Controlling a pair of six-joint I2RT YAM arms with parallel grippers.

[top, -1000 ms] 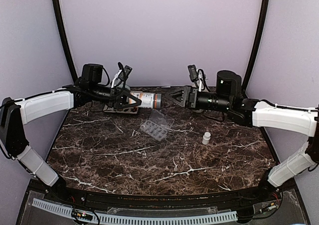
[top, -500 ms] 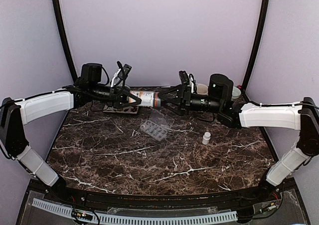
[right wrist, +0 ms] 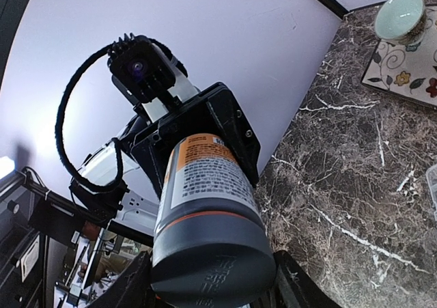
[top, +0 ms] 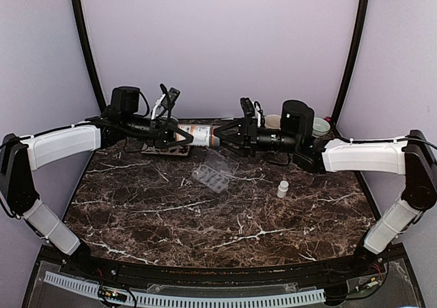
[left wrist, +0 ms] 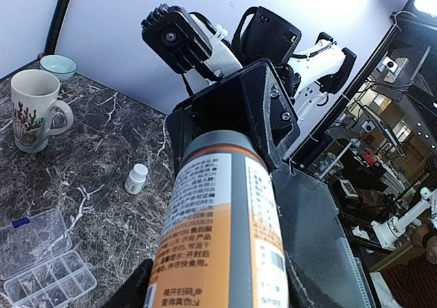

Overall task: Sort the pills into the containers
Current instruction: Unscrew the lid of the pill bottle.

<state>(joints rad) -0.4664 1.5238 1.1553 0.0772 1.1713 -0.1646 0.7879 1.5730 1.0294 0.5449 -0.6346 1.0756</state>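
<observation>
The left gripper [top: 179,136] is pressed onto the body of a grey pill bottle [top: 196,135] made of plastic, with an orange and white printed label. It holds the bottle lying horizontal in the air above the far edge of the dark marble table [top: 205,219], a little left of the middle of that edge. The bottle's grey cap [right wrist: 212,253] points toward the right arm.

The right gripper [top: 225,138] meets the bottle from the other side. In the right wrist view its two black fingers [right wrist: 133,284] lie against both sides of the cap, so the gripper is pinching the cap. The two grippers face each other along the line of the bottle, each on one end of it.

The clear plastic pill organizer [top: 212,176], a flat rectangular box with two rows of cells, lies on the table near its middle, slightly toward the far edge. Its hinged lid is open and lies flat beside the cells. From these views I cannot tell if any cell has something inside.

A small white bottle [top: 282,188] stands upright to the right of the organizer, apart from it, toward the right edge. Near the far right corner stand a cream mug [left wrist: 33,113] with a red branch pattern and a pale green bowl [left wrist: 58,65].
</observation>
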